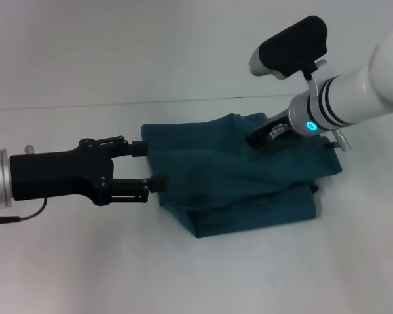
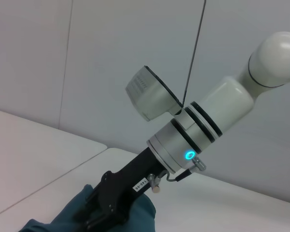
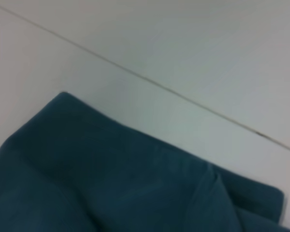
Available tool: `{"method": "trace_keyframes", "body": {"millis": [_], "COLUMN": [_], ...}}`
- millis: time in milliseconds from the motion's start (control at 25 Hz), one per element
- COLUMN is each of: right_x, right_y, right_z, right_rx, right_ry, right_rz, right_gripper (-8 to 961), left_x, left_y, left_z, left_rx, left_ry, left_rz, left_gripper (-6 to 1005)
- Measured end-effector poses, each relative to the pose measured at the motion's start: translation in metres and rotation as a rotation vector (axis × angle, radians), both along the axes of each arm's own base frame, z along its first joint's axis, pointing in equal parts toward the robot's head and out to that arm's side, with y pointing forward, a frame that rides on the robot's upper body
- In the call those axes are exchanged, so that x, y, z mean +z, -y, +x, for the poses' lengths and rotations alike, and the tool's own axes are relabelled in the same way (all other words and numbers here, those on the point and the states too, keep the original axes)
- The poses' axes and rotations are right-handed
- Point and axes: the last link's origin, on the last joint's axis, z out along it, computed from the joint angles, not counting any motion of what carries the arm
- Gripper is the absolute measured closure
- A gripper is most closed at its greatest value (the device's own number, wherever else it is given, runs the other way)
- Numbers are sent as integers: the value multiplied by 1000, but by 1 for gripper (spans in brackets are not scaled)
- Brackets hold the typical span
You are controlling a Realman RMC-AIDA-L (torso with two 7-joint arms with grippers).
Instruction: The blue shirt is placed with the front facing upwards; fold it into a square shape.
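Observation:
The blue shirt (image 1: 239,193) lies folded into a thick, uneven bundle in the middle of the white table; its chest print is hidden. My left gripper (image 1: 150,167) is level with the bundle's left edge, open, with both fingertips just over the cloth's border. My right gripper (image 1: 256,138) reaches down into the top of the shirt, where cloth is drawn up around it. The left wrist view shows that right gripper (image 2: 100,215) buried in teal folds of the shirt (image 2: 63,217), partly open and opening. In the right wrist view only the shirt (image 3: 111,183) and table appear.
The white table (image 1: 183,275) extends on all sides of the bundle, with a thin seam (image 1: 118,103) running across behind it. A pale wall (image 2: 111,48) rises beyond the far edge. A thin cable (image 1: 19,216) hangs from my left arm.

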Motion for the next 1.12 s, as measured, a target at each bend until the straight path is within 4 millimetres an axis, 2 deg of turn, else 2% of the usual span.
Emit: {"method": "trace_keyframes", "body": {"millis": [360,520,760,1120], "right_x": [0,-11,-17,0], "right_y": [24,40,51,65], "right_z": [-3,-5,-3,-8], "right_rx": [2,-10,-29,-37], "right_ry": [20,-18,-35,-66], "right_rz": [-52,-106,-118,-105], "right_gripper": [577,540,470,466], "left_x": [-1,-1,-1,-1], "left_y": [1,1,1,1], "left_z": [1,1,2,1], "left_rx": [0,0,0,2], "left_ry": [4,6,7,6], "left_rz": [-6,-5,-4,-3], "left_gripper": [135,135,135,135]}}
